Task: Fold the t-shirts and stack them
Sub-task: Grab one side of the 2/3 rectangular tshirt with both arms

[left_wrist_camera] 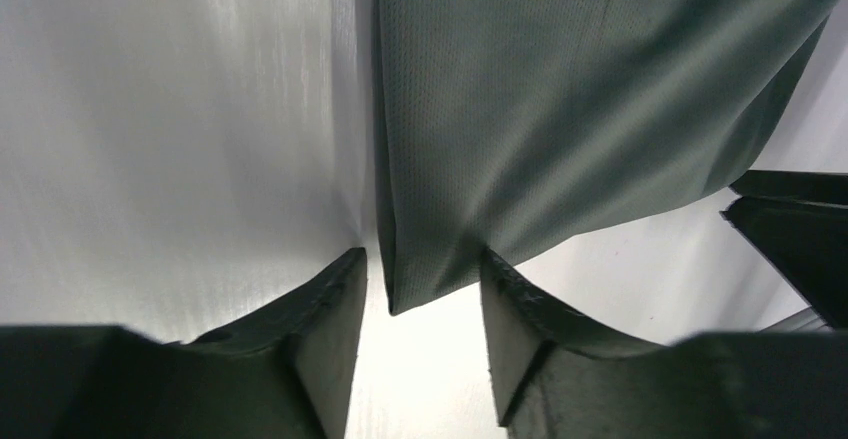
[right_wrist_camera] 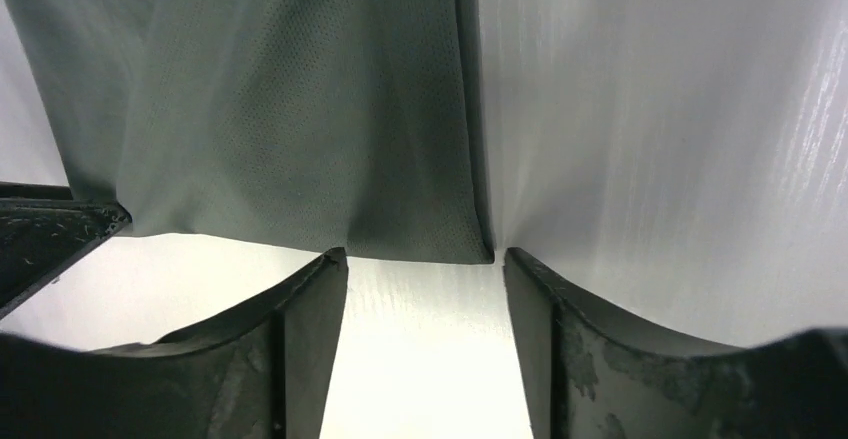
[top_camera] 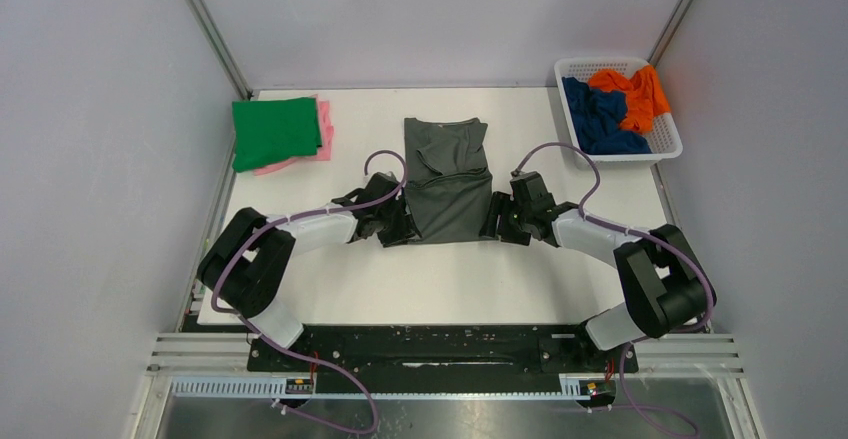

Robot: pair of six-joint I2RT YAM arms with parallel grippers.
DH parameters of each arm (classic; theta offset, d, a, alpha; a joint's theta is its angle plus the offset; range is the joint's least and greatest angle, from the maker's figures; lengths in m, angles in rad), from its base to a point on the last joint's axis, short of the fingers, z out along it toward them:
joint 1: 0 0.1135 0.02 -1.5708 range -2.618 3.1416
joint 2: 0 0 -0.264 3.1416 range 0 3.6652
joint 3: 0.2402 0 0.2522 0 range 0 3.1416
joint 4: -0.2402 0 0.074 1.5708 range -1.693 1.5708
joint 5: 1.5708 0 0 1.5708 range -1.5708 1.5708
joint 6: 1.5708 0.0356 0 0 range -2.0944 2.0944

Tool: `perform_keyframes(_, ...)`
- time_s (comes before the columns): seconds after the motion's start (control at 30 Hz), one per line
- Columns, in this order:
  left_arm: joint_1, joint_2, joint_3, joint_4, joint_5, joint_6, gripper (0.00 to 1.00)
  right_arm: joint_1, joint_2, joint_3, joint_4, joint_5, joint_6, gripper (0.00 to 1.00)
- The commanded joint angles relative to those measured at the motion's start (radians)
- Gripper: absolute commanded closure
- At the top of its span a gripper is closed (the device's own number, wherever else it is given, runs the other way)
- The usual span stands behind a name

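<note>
I saw the dark grey t-shirt (top_camera: 447, 184) lying at the centre of the white counter (top_camera: 450, 284). It was folded into a long strip, with its collar end toward the top of the overhead frame.

My left claw (top_camera: 403, 229) sat low at the strip's lower left corner, and my right claw (top_camera: 497, 227) at its lower right corner.

In the left wrist view the fingers (left_wrist_camera: 325, 304) stood apart, released. The shirt's corner poked into the gap between them but was not pinched.

In the right wrist view the fingers (right_wrist_camera: 310, 299) were also apart, released and grasping nothing. The shirt's hem lay just beyond their tips.

At the upper left of the overhead frame, the green t-shirt (top_camera: 275, 131) lay folded on top of the pink t-shirt (top_camera: 323, 124).

At the upper right, a white lattice basket (top_camera: 668, 146) held the orange t-shirt (top_camera: 637, 94) and the navy t-shirt (top_camera: 595, 114), both crumpled.
</note>
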Motion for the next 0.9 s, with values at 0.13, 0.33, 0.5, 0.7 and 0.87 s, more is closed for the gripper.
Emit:
perform_keyframes(0.13, -0.015, 0.052, 0.012, -0.003, -0.052, 0.009, 0.82, 0.006, 0.04, 0.026, -0.01, 0.022, -0.012, 0.4)
perform_keyframes(0.33, -0.015, 0.067, 0.016, 0.005, -0.058, 0.017, 1.0, 0.009, 0.066, 0.034, -0.021, -0.008, -0.022, 0.52)
perform_keyframes(0.5, -0.016, 0.033, -0.018, 0.009, -0.072, 0.024, 1.0, 0.011, 0.066, 0.047, -0.077, -0.036, -0.038, 0.81)
perform_keyframes(0.7, -0.055, -0.087, -0.178, 0.049, -0.095, -0.004, 1.0, 0.051, -0.074, -0.068, -0.189, -0.098, -0.073, 1.0)
perform_keyframes(0.87, -0.189, -0.24, -0.333, 0.04, -0.099, -0.09, 1.0, 0.108, -0.236, -0.189, -0.309, -0.188, -0.071, 1.0)
